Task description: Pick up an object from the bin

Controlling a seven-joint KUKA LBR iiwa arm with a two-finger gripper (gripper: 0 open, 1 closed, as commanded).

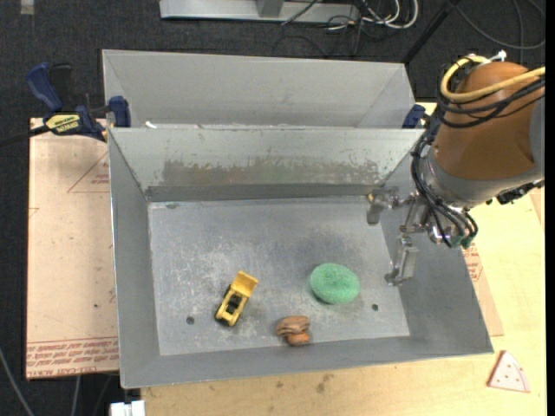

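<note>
Camera view puts the gripper (401, 263) low over the right side of the grey metal bin (260, 167), hanging just above the bare floor close to the right wall. We can tell that it is open, because its two fingers are seen spread wide apart. We make out nothing carried beneath it. Above it, the orange wrist cover (481, 120) and looped cables lean in over the bin's right rim. That fits an arm reaching from that side and keeping its bulk outside the walls.

Nearest to the gripper is a round green pad (335, 283), sponge-like and lying flat, just beside it on the side away from the right wall, but apart from it. We judge this the likeliest thing to be picked, simply because it is closest. Nothing yet shows the gripper around it.

Farther out, near the front wall, sits a small brown lump (294, 329) whose kind we cannot name. Beyond that lies a yellow toy truck (236, 299), set at an angle on the floor. All three lie well apart from one another, so each could be approached from above without disturbing the others. The pick has not yet been made.
</note>
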